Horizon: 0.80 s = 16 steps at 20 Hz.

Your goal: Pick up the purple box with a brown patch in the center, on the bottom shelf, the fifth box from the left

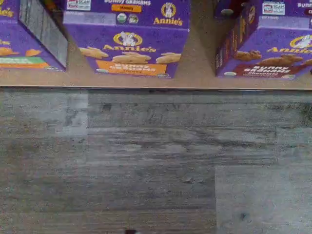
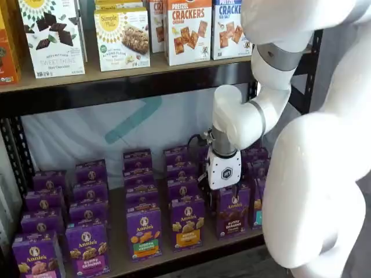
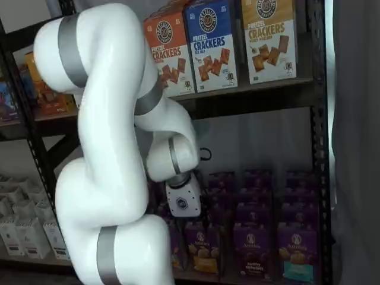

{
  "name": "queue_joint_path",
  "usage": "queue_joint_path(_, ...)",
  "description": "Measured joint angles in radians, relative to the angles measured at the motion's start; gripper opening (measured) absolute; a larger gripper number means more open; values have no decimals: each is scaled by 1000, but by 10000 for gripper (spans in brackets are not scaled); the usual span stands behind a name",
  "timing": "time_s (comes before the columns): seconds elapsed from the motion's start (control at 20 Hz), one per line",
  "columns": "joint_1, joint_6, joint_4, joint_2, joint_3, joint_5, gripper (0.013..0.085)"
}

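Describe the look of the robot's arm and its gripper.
The arm is glossy white, made of rounded segments joined by grey bands. The gripper has a white boxy body with a round black logo; a black cable loops beside it. Its black fingers hardly show.

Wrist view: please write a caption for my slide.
Purple box with brown cookies beside the orange-banded carton on the bottom shelf.

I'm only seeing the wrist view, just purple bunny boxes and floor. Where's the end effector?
Observer: In a shelf view, the end effector hangs just in front of the front-row purple box with brown cookies.
Operator: Is anything higher up?
Observer: Yes, a shelf above holds cracker boxes.
Operator: What's behind all the purple boxes?
Observer: A pale sheet with a teal stripe.
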State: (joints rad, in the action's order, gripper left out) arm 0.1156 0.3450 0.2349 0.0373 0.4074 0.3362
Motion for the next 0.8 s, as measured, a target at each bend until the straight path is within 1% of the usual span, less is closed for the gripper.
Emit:
queue_joint_path(0.35,-59,-14,46,-116,103,-16,850)
queue_joint_path(0.5,-76,-31,46,-155,144,-16,850)
queue_joint_path(0.8,-113,-90,24,-255,232,-16,850)
